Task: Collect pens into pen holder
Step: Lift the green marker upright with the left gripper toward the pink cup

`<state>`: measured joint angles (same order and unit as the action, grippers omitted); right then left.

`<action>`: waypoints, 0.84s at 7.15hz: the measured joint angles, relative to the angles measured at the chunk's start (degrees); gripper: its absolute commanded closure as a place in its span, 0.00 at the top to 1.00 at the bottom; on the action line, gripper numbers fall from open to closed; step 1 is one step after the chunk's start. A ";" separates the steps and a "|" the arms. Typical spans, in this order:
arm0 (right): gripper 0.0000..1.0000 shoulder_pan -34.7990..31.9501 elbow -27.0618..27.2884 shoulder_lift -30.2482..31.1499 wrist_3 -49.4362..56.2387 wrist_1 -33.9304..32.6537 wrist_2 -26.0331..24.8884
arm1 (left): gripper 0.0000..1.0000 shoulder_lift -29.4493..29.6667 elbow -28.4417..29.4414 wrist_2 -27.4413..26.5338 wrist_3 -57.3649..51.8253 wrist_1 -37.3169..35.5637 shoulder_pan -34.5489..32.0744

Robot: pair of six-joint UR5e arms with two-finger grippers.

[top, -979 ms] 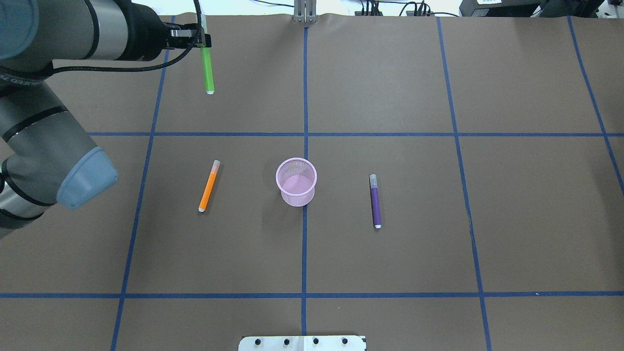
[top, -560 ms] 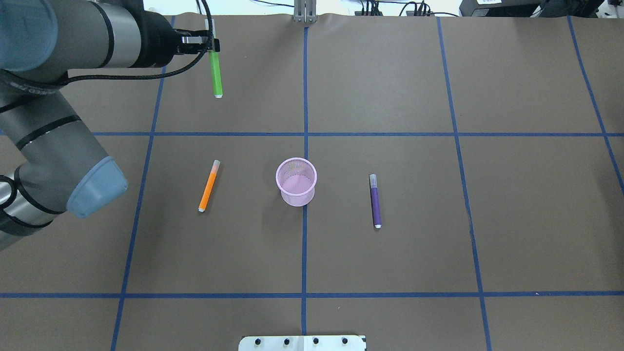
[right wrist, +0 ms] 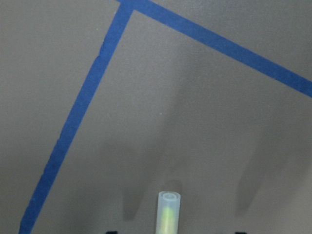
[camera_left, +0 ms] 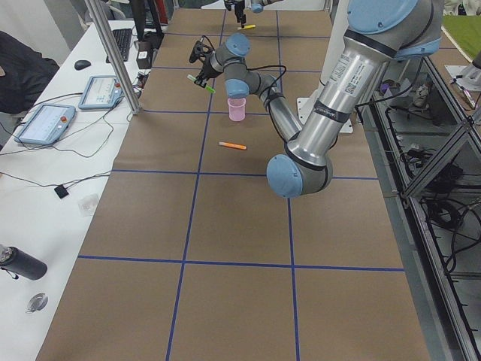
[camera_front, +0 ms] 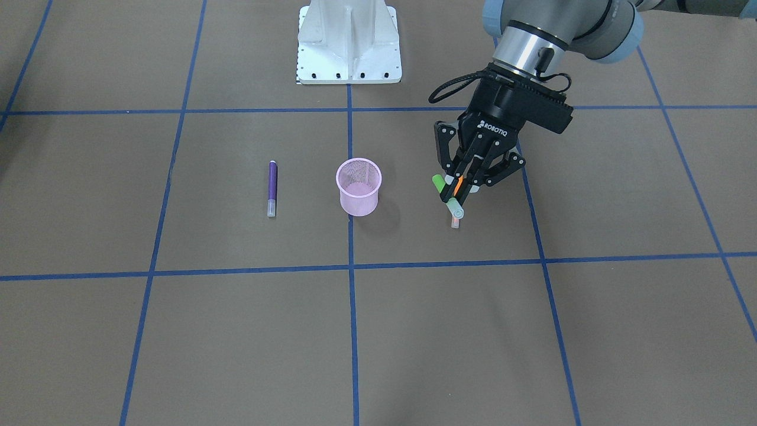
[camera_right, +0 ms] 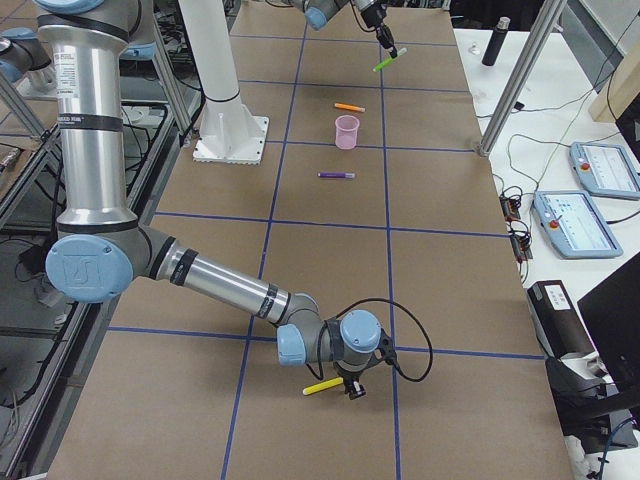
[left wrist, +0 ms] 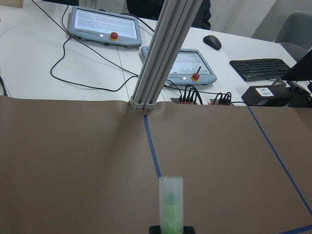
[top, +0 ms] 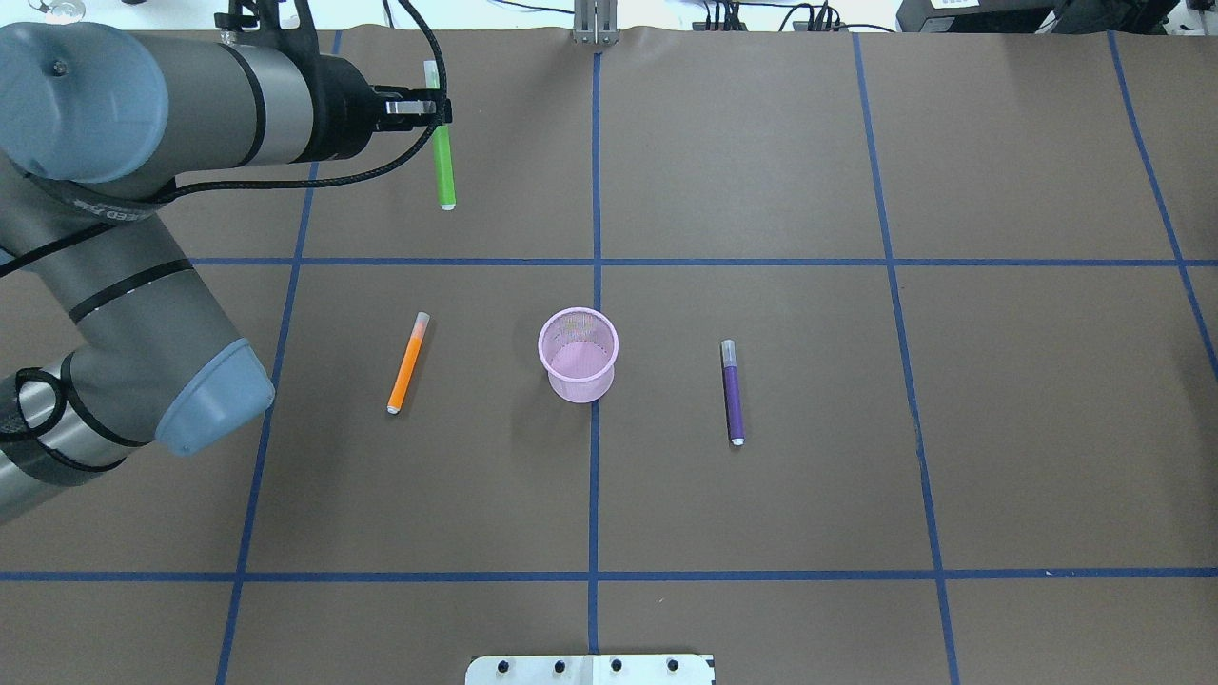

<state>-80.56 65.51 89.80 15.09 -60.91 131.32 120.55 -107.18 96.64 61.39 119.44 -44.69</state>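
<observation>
- Left gripper (top: 433,107): jaws clamped on the green pen (top: 443,162) near its cap end. The pen hangs clear of the table, off to one side of the holder (top: 580,381) and not over it.
- Right gripper (camera_right: 350,389): a yellow pen (camera_right: 322,386) sits at its tip, but I cannot tell whether the jaws grip it.
- Orange pen (top: 407,365) and purple pen (top: 733,395) lie flat, one on each side of the holder, both apart from it.
- Holder: upright, with no pen visible inside.
- Progress: early, I judge. Nothing is collected, one pen is lifted, and the others are left to fetch.
</observation>
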 measured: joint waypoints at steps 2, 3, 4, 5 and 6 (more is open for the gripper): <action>0.55 0.59 -0.08 -0.05 0.02 -0.02 0.05 | 0.00 -0.10 0.04 0.01 -0.15 0.00 0.03; 0.44 0.76 -0.15 -0.06 0.02 -0.05 0.01 | 0.00 -0.12 0.04 0.03 -0.15 0.00 0.03; 0.22 0.86 -0.17 -0.06 0.03 -0.08 0.01 | 0.00 -0.16 0.04 0.03 -0.14 0.00 0.04; 0.00 0.89 -0.18 -0.06 0.15 -0.08 0.02 | 0.00 -0.19 0.04 0.04 -0.14 0.00 0.04; 0.00 0.92 -0.18 -0.08 0.59 -0.09 -0.05 | 0.00 -0.21 0.04 0.04 -0.13 0.00 0.04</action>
<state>-79.64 65.33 89.71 15.68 -60.99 131.27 120.34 -107.14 96.68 61.26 119.44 -44.65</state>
